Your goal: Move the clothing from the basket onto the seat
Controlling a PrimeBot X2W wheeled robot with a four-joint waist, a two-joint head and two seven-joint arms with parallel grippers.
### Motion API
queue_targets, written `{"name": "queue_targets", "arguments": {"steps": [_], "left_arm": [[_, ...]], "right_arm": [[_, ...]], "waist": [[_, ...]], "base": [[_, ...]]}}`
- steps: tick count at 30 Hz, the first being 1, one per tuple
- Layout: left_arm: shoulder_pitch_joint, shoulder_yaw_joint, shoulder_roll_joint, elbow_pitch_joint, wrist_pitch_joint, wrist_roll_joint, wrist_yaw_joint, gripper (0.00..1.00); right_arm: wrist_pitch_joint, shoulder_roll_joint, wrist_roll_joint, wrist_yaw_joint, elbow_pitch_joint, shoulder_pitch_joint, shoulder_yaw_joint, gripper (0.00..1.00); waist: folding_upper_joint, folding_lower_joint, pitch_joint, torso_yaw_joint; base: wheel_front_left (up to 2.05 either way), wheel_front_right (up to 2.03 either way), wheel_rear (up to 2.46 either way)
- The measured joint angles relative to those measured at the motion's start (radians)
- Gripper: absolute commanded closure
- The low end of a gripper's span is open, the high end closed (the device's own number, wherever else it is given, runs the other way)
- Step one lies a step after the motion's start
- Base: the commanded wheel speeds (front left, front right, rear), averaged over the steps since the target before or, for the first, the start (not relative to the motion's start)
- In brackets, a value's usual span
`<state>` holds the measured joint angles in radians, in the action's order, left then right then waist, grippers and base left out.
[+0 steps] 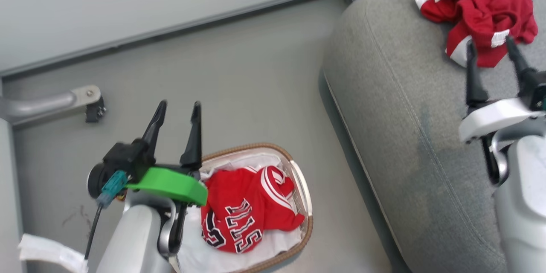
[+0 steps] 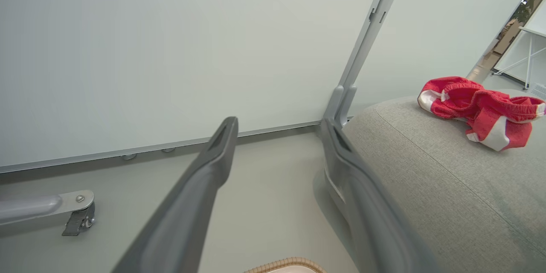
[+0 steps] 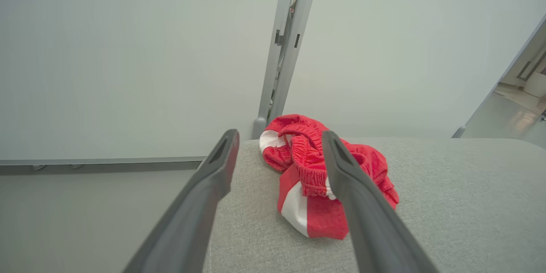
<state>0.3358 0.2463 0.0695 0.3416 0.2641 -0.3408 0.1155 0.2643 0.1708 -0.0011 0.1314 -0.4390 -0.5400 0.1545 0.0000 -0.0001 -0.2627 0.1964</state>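
Observation:
A crumpled red garment with white trim [image 1: 477, 8] [image 2: 482, 108] [image 3: 315, 170] lies on the grey seat [image 1: 405, 106] [image 2: 448, 179] [image 3: 448, 204] near its far corner. My right gripper [image 1: 492, 49] [image 3: 279, 145] hovers open just short of it, fingers apart with nothing between them. On the floor stands the white basket with a brown rim [image 1: 300, 179] [image 2: 286, 264], and in it lies a red jersey lettered in black [image 1: 245, 209] on white cloth [image 1: 213, 256]. My left gripper [image 1: 179, 108] [image 2: 277, 126] is open above the basket's left end, empty.
A pale wall panel with a grey base rail [image 1: 170, 25] runs along the back. A grey metal foot with a castor [image 1: 87, 102] [image 2: 76, 217] sits on the floor at the left. An upright post [image 3: 286, 51] stands behind the seat's corner. Bare grey floor [image 1: 239, 94] separates basket and seat.

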Motion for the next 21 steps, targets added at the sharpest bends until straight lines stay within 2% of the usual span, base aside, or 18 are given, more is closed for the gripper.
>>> {"name": "queue_targets", "arguments": {"steps": [9,21], "left_arm": [[-0.145,-0.134,-0.019,0.001,0.000,0.009,-0.015,0.00],[-0.281,-0.165,-0.020,0.009,0.000,0.000,-0.034,0.00]], "right_arm": [[0.000,-0.098,0.065,0.000,0.041,0.144,-0.064,0.00],[0.000,-0.123,0.109,0.000,0.105,0.329,-0.120,0.00]], "waist": [[0.0000,0.0000,0.145,-0.049],[0.0000,0.0000,0.222,-0.138]], "base": [[0.00,0.00,0.00],[0.00,0.00,0.00]]}}
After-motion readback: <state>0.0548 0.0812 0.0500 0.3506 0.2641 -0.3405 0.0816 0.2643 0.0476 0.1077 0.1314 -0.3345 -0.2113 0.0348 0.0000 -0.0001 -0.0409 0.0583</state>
